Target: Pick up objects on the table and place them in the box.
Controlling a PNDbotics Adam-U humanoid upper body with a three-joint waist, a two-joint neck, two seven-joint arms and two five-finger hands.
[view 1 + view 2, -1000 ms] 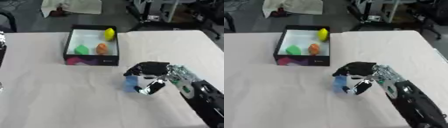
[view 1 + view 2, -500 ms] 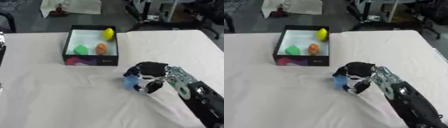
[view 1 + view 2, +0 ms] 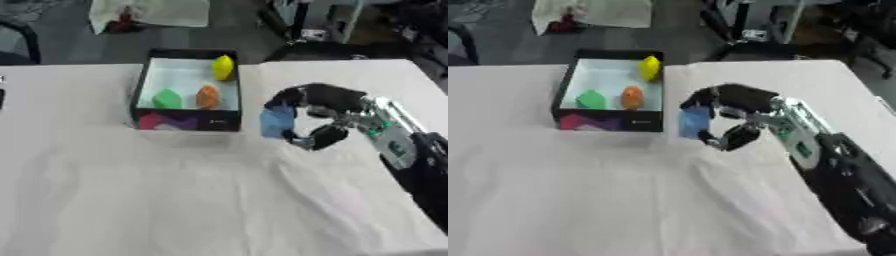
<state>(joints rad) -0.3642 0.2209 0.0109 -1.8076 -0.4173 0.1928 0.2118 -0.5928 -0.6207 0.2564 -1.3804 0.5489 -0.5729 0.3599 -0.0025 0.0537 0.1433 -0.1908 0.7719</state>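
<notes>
Blue block (image 3: 277,121) pinched in my right hand (image 3: 325,114), just beside the box (image 3: 143,88)'s near right corner. Risk: it clips the black wall there and slips from my fingers.

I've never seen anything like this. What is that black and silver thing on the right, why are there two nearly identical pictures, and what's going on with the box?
The black and silver thing is a robot's right hand, at the end of an arm that a person steers from elsewhere. The two pictures come from the two eyes of one camera in the robot's head, looking down at the work, so they show the same moment from slightly different spots.

The surface is a table covered in white cloth. On it stands a black box with a white inside, holding a yellow piece, a green piece and an orange piece.

The hand's fingers are curled round a blue block, held just right of the box. The other hand is not visible.
</notes>
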